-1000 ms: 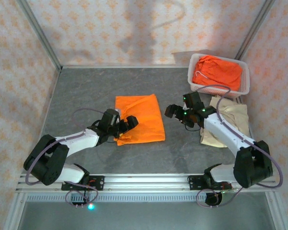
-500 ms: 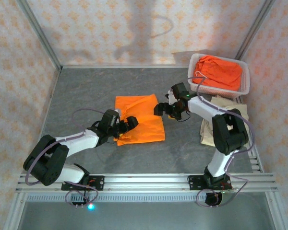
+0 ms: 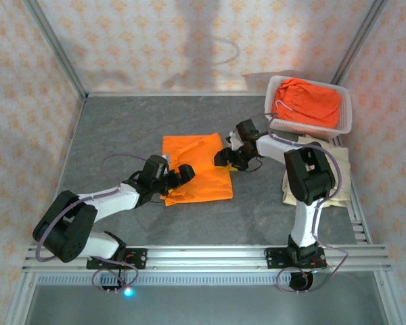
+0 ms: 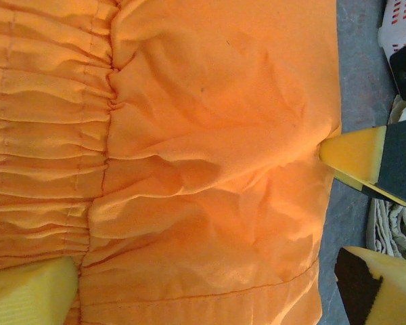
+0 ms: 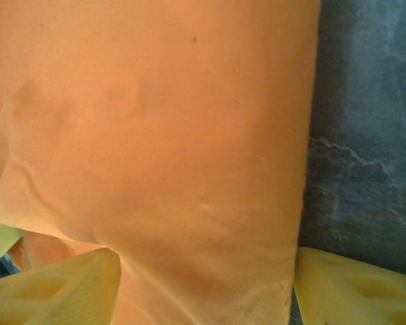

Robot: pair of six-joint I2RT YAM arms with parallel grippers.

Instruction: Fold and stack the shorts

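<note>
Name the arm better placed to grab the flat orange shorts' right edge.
Right. The right gripper straddles that edge of the shorts, fingers either side. The left gripper sits over the near-left corner.

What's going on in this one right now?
Both arms are working an orange pair of shorts lying flat in the middle. The left gripper sits open at its near-left corner. The right gripper straddles the far-right edge, jaws apart. A beige pair lies to the right, beside a white mesh basket holding more orange shorts.
</note>
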